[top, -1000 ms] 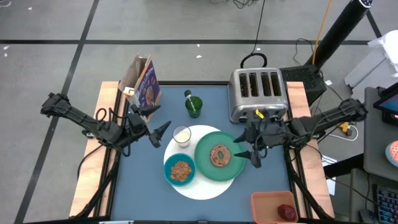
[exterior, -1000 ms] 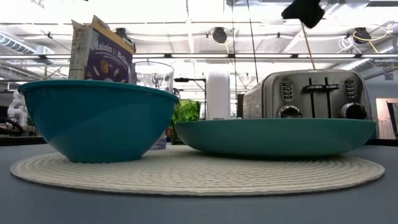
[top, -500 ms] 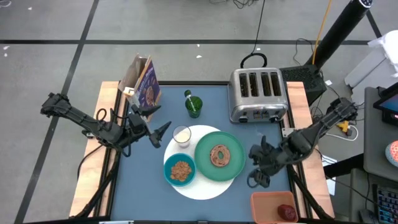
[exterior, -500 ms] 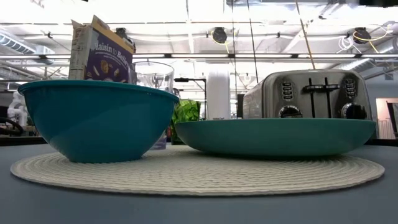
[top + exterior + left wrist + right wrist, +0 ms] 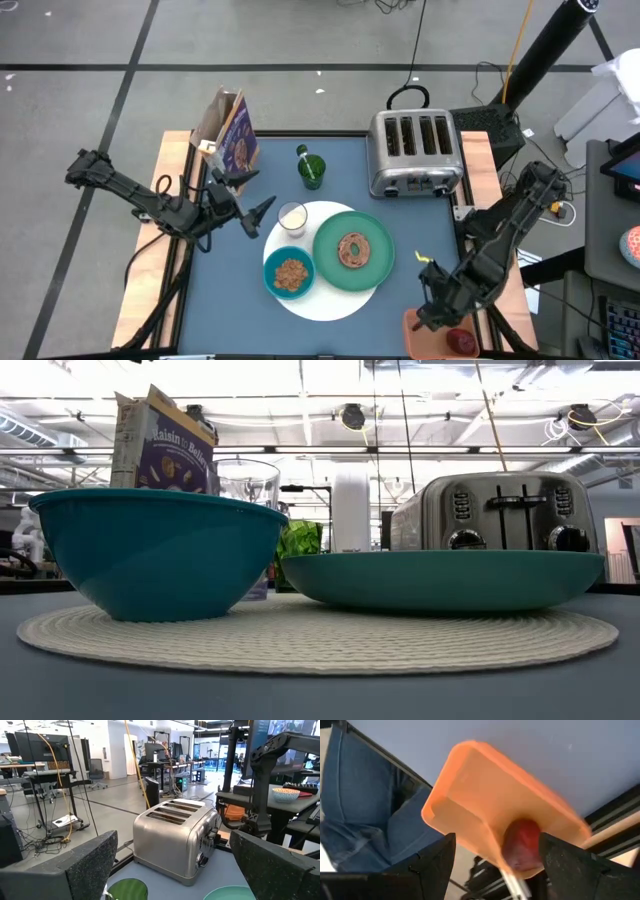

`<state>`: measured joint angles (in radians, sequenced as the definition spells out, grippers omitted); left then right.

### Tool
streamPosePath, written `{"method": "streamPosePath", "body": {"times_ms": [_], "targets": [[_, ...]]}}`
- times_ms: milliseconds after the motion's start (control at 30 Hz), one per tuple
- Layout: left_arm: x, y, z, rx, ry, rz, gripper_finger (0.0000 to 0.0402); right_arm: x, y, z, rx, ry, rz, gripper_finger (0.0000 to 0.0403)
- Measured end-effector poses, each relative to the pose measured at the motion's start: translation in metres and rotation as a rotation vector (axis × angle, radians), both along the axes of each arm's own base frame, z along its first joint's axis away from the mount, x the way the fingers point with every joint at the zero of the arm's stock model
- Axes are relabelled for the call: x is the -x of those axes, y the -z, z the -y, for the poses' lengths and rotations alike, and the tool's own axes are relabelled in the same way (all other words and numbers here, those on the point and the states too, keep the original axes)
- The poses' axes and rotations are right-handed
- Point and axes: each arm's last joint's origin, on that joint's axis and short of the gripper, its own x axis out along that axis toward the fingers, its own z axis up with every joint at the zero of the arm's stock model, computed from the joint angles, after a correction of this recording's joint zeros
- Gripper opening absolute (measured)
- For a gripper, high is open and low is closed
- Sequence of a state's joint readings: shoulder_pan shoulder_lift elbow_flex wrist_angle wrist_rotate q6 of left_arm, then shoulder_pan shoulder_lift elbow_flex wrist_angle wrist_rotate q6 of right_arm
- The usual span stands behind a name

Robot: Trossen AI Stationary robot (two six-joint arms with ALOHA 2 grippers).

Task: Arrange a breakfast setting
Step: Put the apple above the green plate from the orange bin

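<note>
Dark-red fruit [image 5: 461, 341] lies in the orange-pink tray [image 5: 425, 322] at the near right corner of the worktop [image 5: 250, 290], still apart from the rest of the setting. Over the last second the right gripper [image 5: 432, 312] has swung away from the green plate [image 5: 378, 270], where it hung just beside the rim, and travelled toward the near right corner; it now hovers over the tray. That suggests the bagel [image 5: 352, 249] is settled on the plate and the fruit is the next piece to be fetched.

In the right wrist view the two dark fingers [image 5: 432, 865] stand spread well apart, with the tray and the fruit [image 5: 521, 845] showing between them. They hold nothing and appear not to touch the fruit or the tray yet; a descent and a closing move would be needed before any lift.

The big white round mat [image 5: 335, 300] sits at the middle of the worktop and carries the plate, the teal bowl [image 5: 290, 276] with cereal in it, and the small clear glass [image 5: 292, 216] at its far left edge. The green cup [image 5: 311, 172] stands farther back, between the purple cereal box [image 5: 236, 140] at the far left corner and the toaster [image 5: 416, 152] at the far right.

The left gripper [image 5: 257, 215] waits near the left edge, just beside the glass, its fingers [image 5: 75, 865] fully spread and empty.
</note>
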<state>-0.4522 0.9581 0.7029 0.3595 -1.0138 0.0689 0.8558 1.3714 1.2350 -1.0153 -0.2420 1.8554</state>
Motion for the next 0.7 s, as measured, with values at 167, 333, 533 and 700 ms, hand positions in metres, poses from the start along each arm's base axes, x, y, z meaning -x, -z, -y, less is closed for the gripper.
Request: {"method": "streamPosePath", "body": {"times_ms": [167, 333, 533, 700], "targets": [[0.000, 0.002, 0.000, -0.011, 0.000, -0.025, 0.0391, 0.011, 0.003, -0.016, -0.026, 0.089, -0.089, 0.0275], [0.000, 0.003, 0.000, 0.008, 0.002, -0.016, 0.0391, 0.024, 0.010, -0.029, -0.028, 0.152, -0.272, 0.0274], [-0.001, 0.004, 0.000, 0.009, 0.002, -0.021, 0.0391, 0.028, 0.021, -0.040, -0.005, 0.170, -0.385, 0.0275], [-0.001, 0.004, 0.001, 0.023, 0.003, -0.014, 0.0391, 0.029, 0.026, -0.045, 0.011, 0.190, -0.402, 0.0275]]}}
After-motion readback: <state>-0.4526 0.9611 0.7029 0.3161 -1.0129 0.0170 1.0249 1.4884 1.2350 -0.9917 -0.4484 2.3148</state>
